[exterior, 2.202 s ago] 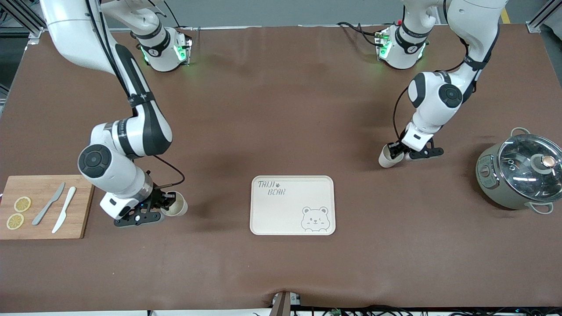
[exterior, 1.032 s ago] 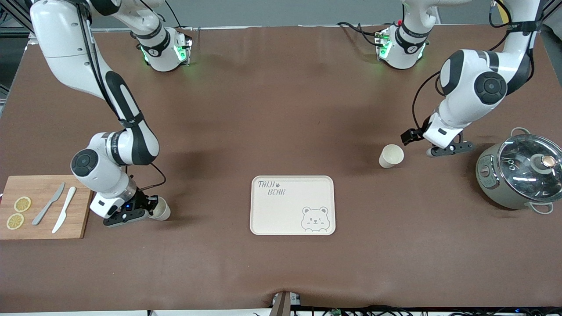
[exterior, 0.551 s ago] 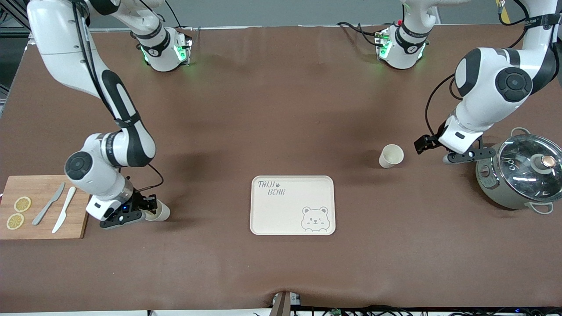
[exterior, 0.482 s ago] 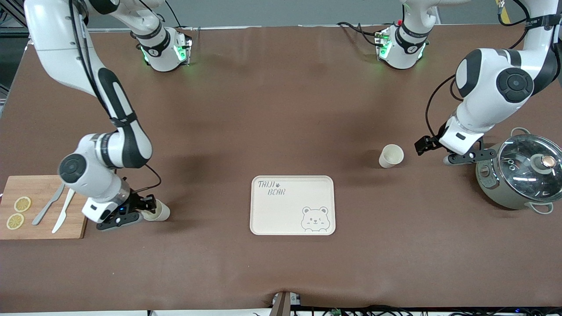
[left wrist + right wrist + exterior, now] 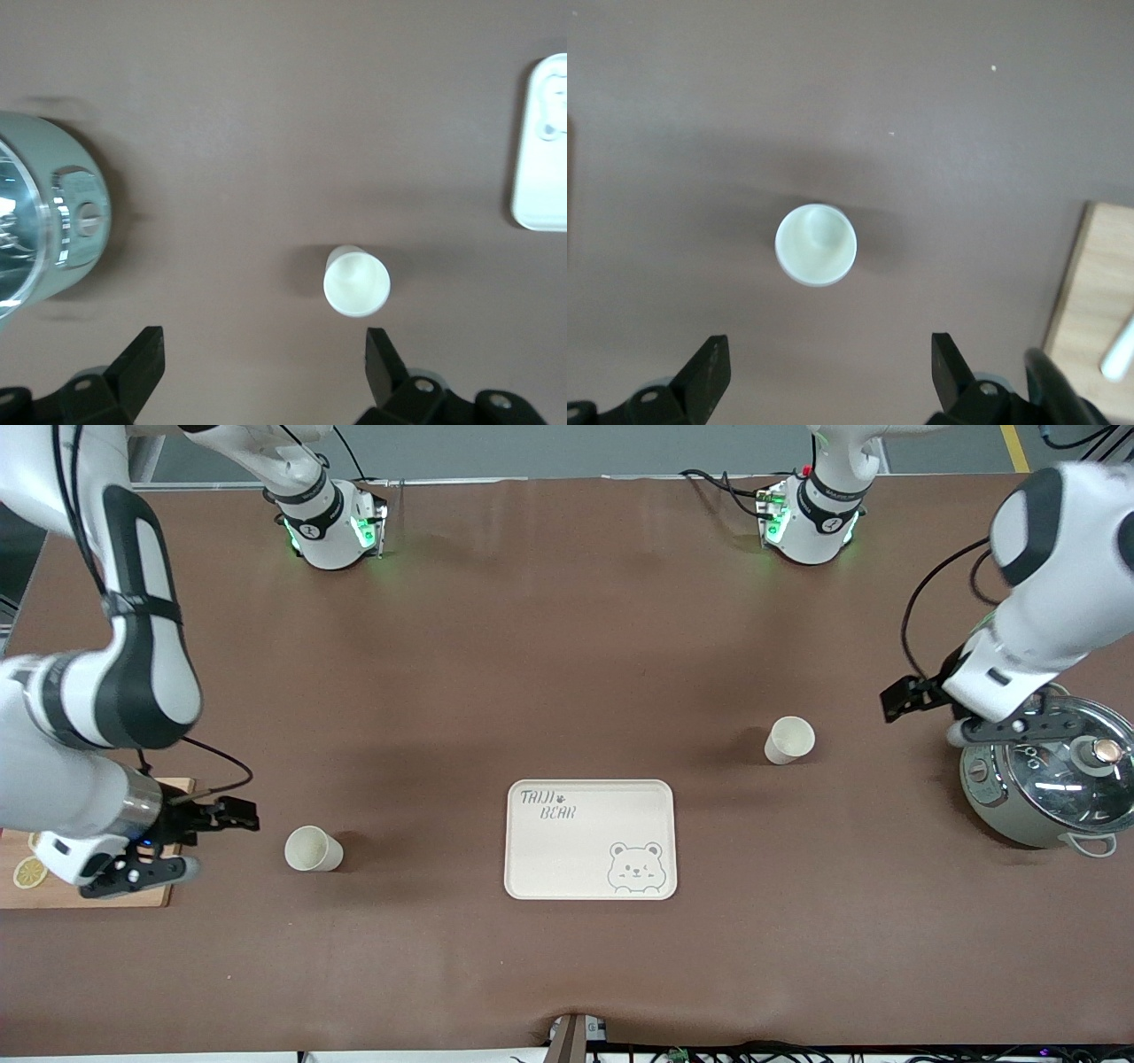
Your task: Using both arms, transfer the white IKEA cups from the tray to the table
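Note:
Two white cups stand upright on the brown table, one on each side of the bear tray [image 5: 585,841]. One cup [image 5: 312,849] is toward the right arm's end and also shows in the right wrist view [image 5: 816,244]. The other cup [image 5: 788,740] is toward the left arm's end and also shows in the left wrist view [image 5: 356,282]. My right gripper [image 5: 237,815] is open and empty, raised over the table between the cutting board and its cup [image 5: 824,367]. My left gripper [image 5: 904,698] is open and empty, raised between its cup and the pot [image 5: 263,363].
A grey-green lidded pot [image 5: 1045,779] stands at the left arm's end and shows in the left wrist view [image 5: 53,221]. A wooden cutting board [image 5: 22,868] with lemon slices lies at the right arm's end, mostly hidden by the right arm [image 5: 1094,301].
Both grippers let go of their cups and drew back and up. The left moved toward the pot; the right shifted its cup toward the board, released it and moved over the board's edge.

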`<state>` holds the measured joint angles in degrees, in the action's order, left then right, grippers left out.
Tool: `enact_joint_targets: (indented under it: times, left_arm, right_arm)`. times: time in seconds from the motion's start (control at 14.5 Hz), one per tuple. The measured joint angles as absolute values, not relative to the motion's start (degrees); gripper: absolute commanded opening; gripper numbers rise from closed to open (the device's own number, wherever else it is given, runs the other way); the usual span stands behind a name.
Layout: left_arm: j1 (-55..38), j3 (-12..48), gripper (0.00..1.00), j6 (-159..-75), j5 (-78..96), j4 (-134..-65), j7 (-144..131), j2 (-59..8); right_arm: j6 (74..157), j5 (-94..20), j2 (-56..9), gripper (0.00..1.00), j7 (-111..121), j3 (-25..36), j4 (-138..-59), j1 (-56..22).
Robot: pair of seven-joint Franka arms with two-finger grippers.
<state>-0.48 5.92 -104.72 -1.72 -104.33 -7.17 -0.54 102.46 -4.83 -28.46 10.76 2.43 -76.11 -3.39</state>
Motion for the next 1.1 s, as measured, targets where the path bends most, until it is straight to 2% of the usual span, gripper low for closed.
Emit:
enact_joint_targets:
  times: [0.34, 0.62, 1.1]
  left_arm:
    - [-3.4, 4.5, 1.0, -99.0, -0.9, -93.8, -6.8, -0.5]
    - [-4.4, 4.4, 1.0, -96.2, -0.9, -91.2, -6.4, -0.6]
    - [-4.2, 4.2, 1.0, -94.2, -0.9, -89.6, -5.0, -0.6]
  right_arm:
    - [90.4, -4.6, -17.6, 1.0, 8.3, 2.9, -75.9, -1.1]
    - [90.8, -4.5, -12.3, 1.0, 8.3, 2.9, -81.2, 1.6]
    - [93.1, -1.0, -10.1, 1.0, 8.3, 2.9, -83.1, 2.6]
